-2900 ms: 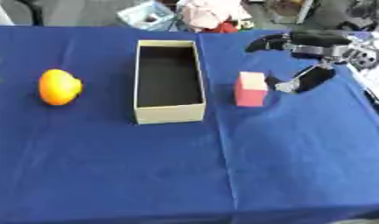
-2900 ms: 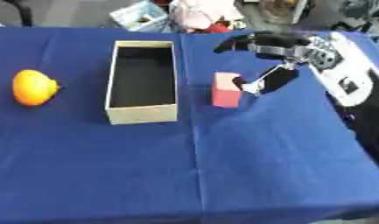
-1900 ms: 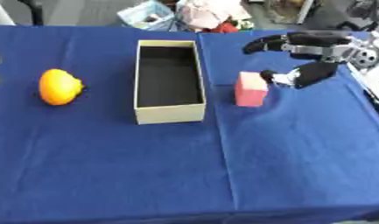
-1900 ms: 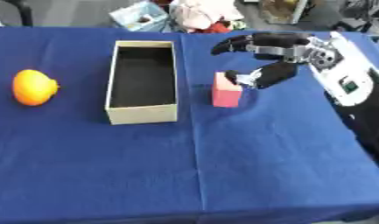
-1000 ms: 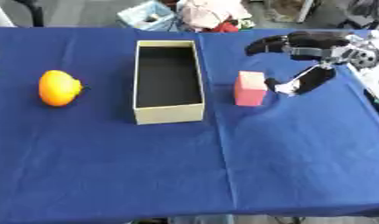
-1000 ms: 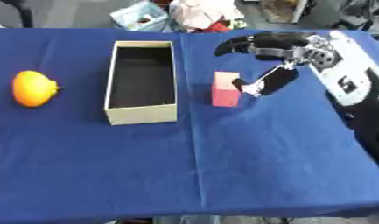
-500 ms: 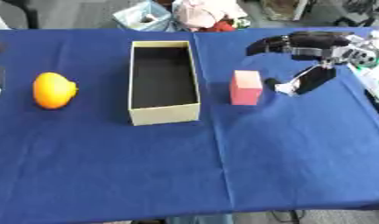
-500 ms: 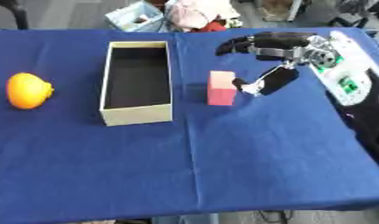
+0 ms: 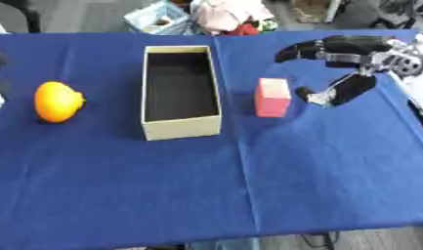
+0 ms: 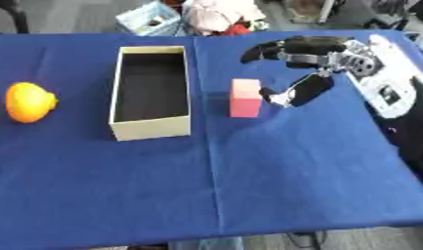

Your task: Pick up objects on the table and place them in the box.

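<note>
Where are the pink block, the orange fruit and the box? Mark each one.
pink block (image 9: 273, 97): left eye view, middle of its front face.
orange fruit (image 9: 58, 101): left eye view, centre of its rounded body.
box (image 9: 182, 128): left eye view, outside of its near end wall.

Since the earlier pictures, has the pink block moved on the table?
No. The pink block stands just right of the cardboard box, with the same gap; only the camera shifted.
</note>
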Controlling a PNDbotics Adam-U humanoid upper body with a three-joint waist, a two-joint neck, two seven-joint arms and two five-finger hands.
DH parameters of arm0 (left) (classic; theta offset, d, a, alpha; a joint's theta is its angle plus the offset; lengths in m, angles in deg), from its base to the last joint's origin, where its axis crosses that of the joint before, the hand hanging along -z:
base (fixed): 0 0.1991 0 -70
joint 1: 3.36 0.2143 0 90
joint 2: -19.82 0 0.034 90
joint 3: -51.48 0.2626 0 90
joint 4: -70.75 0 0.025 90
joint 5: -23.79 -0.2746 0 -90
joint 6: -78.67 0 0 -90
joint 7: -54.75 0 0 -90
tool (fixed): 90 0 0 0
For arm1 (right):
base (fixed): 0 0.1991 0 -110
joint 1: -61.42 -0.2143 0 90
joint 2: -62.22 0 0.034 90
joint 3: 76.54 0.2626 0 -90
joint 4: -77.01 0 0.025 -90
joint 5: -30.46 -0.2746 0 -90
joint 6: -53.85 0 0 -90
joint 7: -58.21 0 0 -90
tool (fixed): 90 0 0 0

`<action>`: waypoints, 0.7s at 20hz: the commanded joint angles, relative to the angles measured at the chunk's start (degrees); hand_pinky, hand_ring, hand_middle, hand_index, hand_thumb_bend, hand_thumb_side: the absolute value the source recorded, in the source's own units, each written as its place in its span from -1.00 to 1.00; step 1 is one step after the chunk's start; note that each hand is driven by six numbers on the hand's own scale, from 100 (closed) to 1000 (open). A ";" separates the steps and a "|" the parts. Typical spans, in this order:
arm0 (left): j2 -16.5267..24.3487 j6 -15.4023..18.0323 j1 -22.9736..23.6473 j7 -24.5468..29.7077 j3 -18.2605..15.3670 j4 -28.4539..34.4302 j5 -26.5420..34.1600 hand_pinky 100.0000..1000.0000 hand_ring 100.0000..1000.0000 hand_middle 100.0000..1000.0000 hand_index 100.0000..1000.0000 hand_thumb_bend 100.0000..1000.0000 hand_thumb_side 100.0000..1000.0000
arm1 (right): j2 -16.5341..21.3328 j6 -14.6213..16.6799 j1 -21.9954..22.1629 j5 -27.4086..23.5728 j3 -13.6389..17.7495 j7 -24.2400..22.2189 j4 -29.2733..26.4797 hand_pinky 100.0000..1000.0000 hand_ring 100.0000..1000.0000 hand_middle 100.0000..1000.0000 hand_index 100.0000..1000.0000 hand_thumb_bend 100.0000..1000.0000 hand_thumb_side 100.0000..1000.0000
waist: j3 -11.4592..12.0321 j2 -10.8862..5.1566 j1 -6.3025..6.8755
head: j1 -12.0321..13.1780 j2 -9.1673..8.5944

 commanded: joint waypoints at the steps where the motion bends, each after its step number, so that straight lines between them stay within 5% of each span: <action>1: 0.31 1.58 -2.76 -0.06 0.27 -4.01 -2.90 0.26 0.17 0.20 0.59 -0.57 -0.08 | 1.06 0.26 -1.14 -0.78 0.31 -0.58 -0.61 0.82 1.00 0.92 1.00 -1.00 -0.12 | -0.22 -0.86 0.14 | 0.18 0.33; 2: -0.04 2.10 -3.67 -0.05 0.43 -5.47 -3.79 0.26 0.18 0.21 0.59 -0.32 0.01 | 1.00 0.23 -1.17 -0.85 0.27 -0.63 -0.63 0.82 1.00 0.92 1.00 -1.00 -0.08 | -0.30 -0.87 0.13 | 0.19 0.33; 6: -1.42 3.74 -6.97 -0.87 0.76 -11.20 -7.32 0.28 0.20 0.23 0.59 0.01 0.08 | 0.71 0.17 -1.28 -1.09 0.04 -0.93 -0.69 0.82 1.00 0.92 1.00 -1.00 -0.04 | -0.71 -0.83 0.07 | 0.48 0.33; 14: -5.82 6.28 -10.84 -5.14 1.28 -22.07 -14.28 0.27 0.20 0.21 0.59 -0.01 0.14 | 0.25 0.02 -1.46 -1.67 -0.22 -1.35 -0.81 0.82 1.00 0.91 1.00 -1.00 0.03 | -1.53 -0.72 0.05 | 1.04 0.33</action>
